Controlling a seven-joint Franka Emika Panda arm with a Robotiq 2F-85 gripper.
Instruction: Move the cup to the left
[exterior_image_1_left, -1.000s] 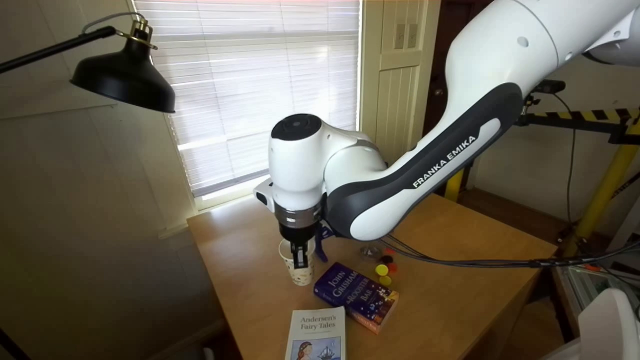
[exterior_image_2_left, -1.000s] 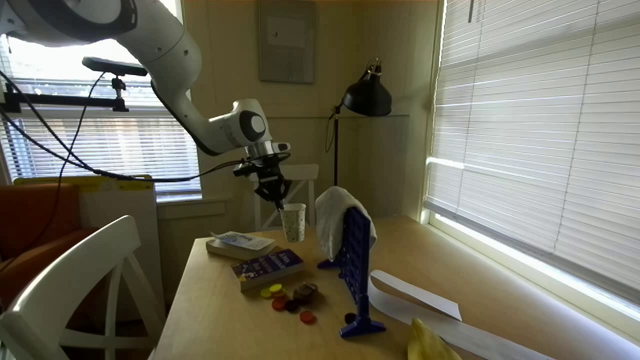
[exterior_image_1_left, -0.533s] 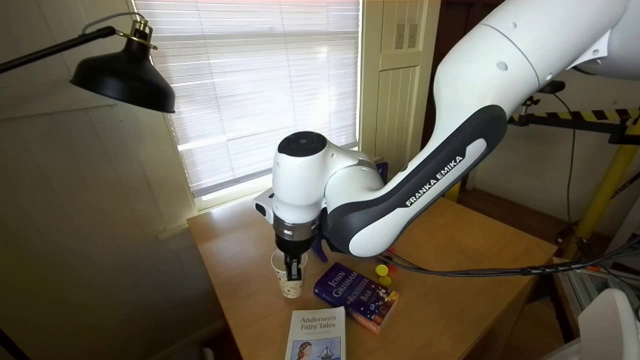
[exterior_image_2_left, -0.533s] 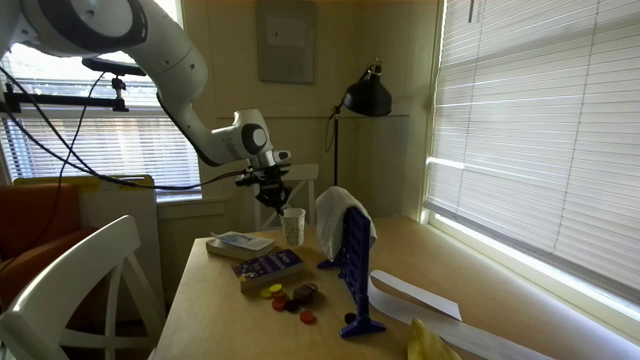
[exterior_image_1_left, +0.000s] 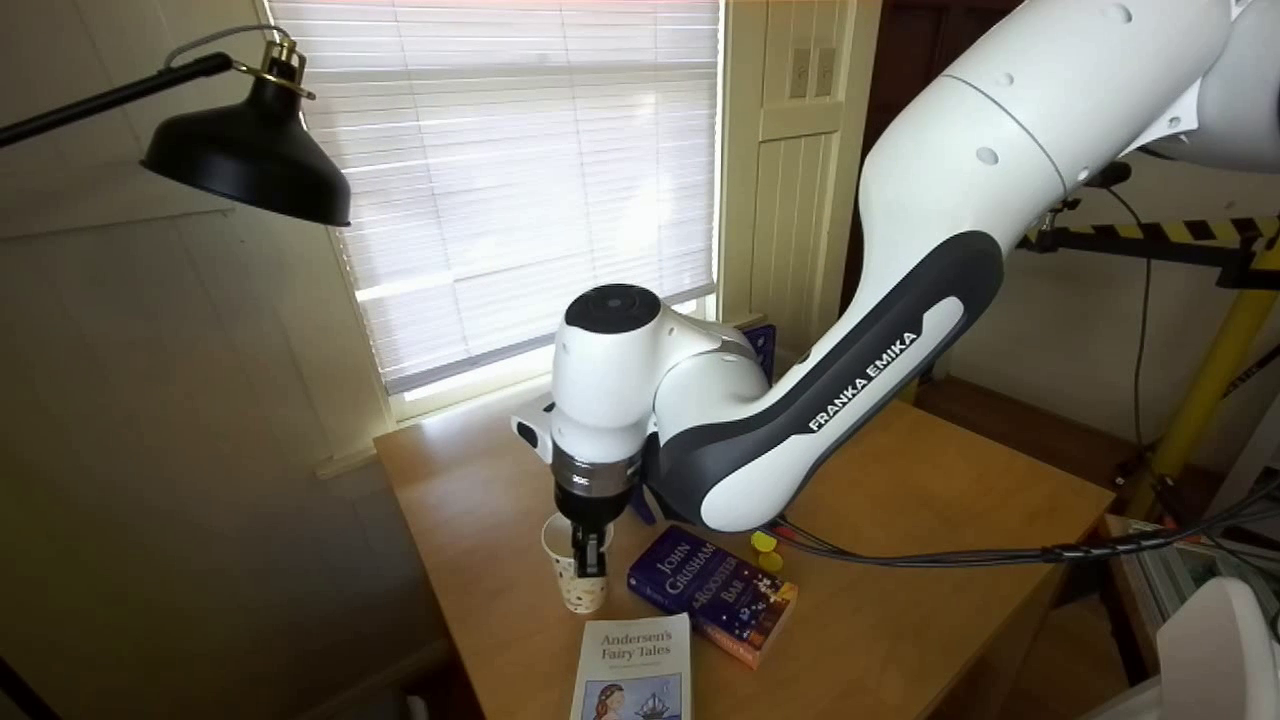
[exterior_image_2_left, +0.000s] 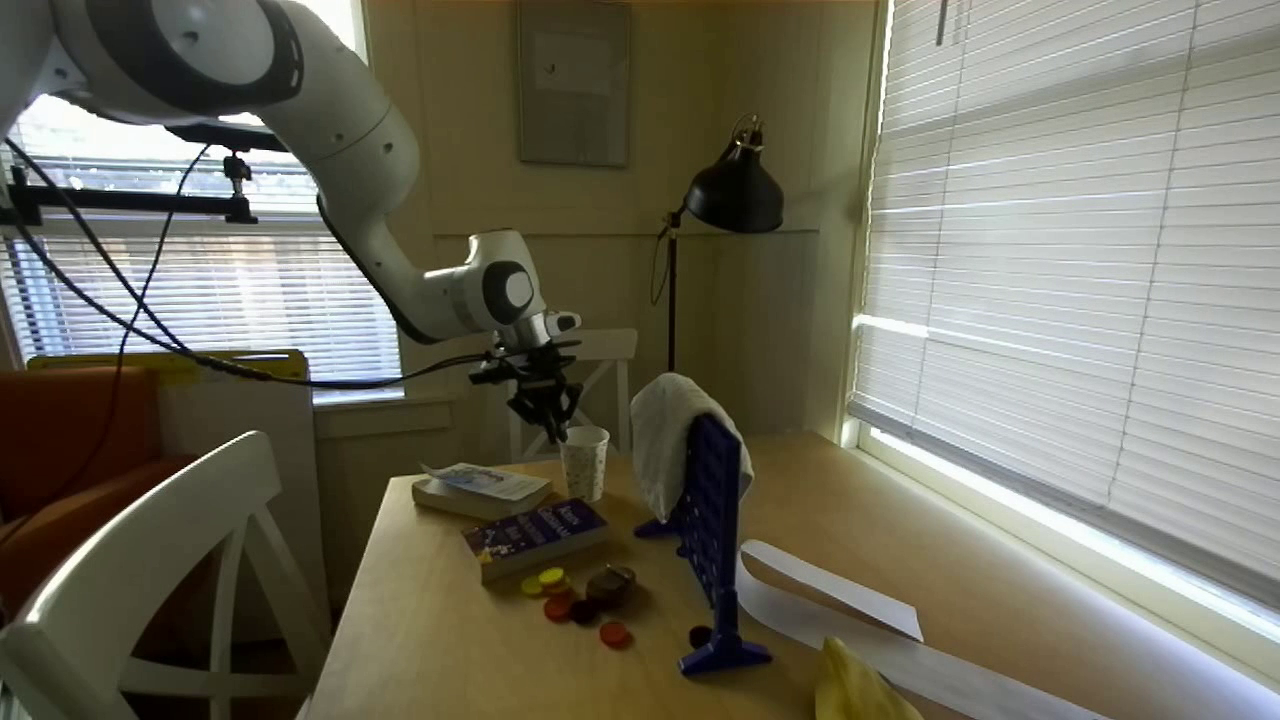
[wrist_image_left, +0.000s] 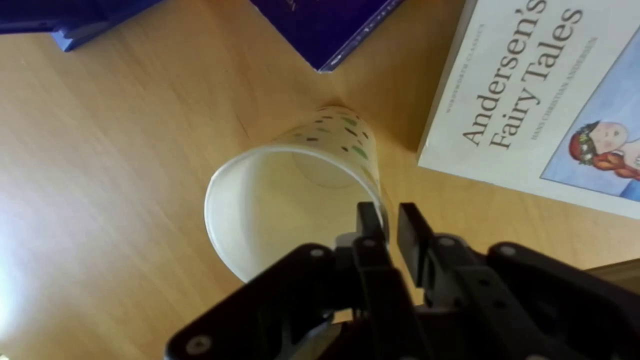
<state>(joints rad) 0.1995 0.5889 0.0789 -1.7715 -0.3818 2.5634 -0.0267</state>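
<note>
The white paper cup with small coloured specks (exterior_image_1_left: 581, 592) is upright on the wooden table, near the books. It also shows in an exterior view (exterior_image_2_left: 585, 465) and from above in the wrist view (wrist_image_left: 290, 200). My gripper (wrist_image_left: 388, 210) is at the cup's rim, with one finger inside the cup and the other outside. The fingers stand slightly apart, and a strip of table shows between the rim and the outer finger. In both exterior views the gripper (exterior_image_1_left: 591, 570) is at the cup's upper side (exterior_image_2_left: 556, 436).
A white book (exterior_image_1_left: 632, 655) and a dark blue book (exterior_image_1_left: 712, 590) lie close to the cup. A blue game rack (exterior_image_2_left: 712, 520) with a white cloth (exterior_image_2_left: 665, 440) stands nearby. Coloured discs (exterior_image_2_left: 557, 607), a paper strip (exterior_image_2_left: 860, 635) and a yellow item (exterior_image_2_left: 855, 690) lie on the table (exterior_image_2_left: 450, 650).
The arm and the cup have moved down to the table. In an exterior view they also shifted nearer the white book. The books and rack have not moved.
</note>
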